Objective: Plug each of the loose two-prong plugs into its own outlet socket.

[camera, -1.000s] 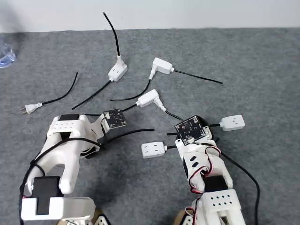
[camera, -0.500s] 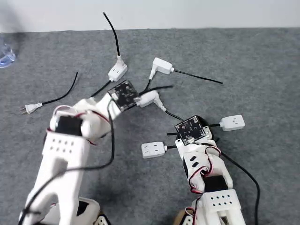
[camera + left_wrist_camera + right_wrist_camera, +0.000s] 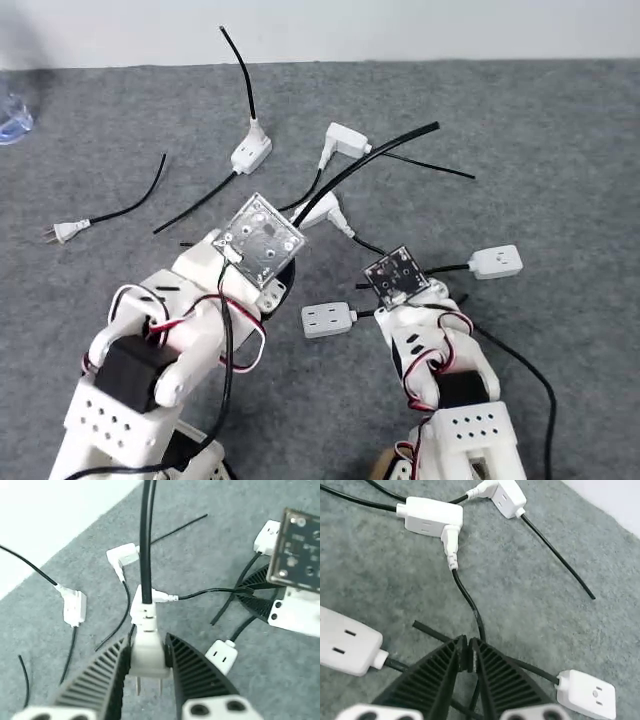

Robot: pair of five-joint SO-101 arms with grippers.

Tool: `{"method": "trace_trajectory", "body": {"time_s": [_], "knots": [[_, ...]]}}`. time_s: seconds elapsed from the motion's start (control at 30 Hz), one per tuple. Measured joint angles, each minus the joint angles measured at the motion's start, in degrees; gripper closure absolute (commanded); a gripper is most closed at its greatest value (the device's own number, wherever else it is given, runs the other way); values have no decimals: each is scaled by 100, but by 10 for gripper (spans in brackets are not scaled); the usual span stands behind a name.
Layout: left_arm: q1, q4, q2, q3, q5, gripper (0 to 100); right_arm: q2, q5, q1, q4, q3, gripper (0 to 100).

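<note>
Left claw [image 3: 146, 647] grips one plug [image 3: 145, 622], one lies loose; perhaps five sockets [image 3: 328, 320].

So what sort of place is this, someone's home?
Probably a robotics test bench rather than a home: two small arms on a grey mat by a bare white wall, with short cut-off cords, plugs and sockets scattered like practice pieces.

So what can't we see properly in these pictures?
High view: the left tool and its plug sit under the arm's camera board.
High view: the right tool is covered by its own board.
Right wrist view: the black cable is partly hidden behind the tool's fingers.
High view: the blue thing is cut by the left edge.
</note>
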Motion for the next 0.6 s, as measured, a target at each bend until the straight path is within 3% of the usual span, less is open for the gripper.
{"method": "trace_trajectory", "body": {"time_s": [0.17,0.3,0.47,0.6], "knots": [[123,-299,-167,264,369,990,0,62,0,598,-378,990],[756,-651,-299,580,510,990,18,440,0,686,-387,990],[1837,-738,-352,598,308,990,615,774,0,202,-378,990],[1996,-738,-360,607,229,990,1389,826,18,-88,-396,990]]}}
